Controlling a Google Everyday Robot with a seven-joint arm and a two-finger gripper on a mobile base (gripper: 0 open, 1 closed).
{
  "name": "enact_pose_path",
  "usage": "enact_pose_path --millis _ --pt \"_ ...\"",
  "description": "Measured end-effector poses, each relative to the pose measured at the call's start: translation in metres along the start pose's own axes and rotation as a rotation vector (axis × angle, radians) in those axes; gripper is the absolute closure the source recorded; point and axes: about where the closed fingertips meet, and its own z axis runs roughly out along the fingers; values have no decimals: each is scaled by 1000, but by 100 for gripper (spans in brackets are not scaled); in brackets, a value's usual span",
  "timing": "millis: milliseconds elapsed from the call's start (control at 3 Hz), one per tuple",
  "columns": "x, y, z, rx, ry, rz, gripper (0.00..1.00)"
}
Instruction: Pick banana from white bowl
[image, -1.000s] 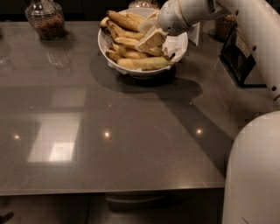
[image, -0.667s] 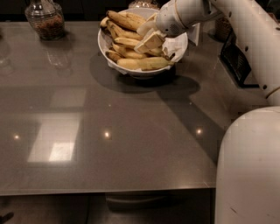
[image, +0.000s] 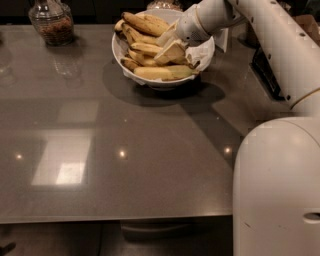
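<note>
The white bowl (image: 116, 51) with a paper liner stands at the back of the grey table and holds several yellow bananas (image: 144, 23). My gripper (image: 166, 48) reaches in from the right, down among the bananas at the bowl's right side. It is open, with one cream finger above and one below the end of a banana (image: 145, 48) in the middle of the pile. The white arm (image: 260, 30) runs off to the upper right. The bowl's far right part is hidden by the gripper's wrist.
A glass jar (image: 51, 22) with dark contents stands at the back left. Another jar top (image: 165, 4) shows behind the bowl. A dark flat object (image: 265, 70) lies at the right edge under the arm. My white body (image: 277, 190) fills the lower right. The table's front edge (image: 115, 218) runs along the bottom.
The gripper stays in the bowl among the bananas with hardly any shift. My white body takes up more of the lower right of the view.
</note>
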Motion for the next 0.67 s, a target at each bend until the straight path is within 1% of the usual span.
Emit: enact_pose_path --millis 333,667 --pt "2 1 5 -15 14 4 68" --pt "-6 5 1 -26 18 -1 91"
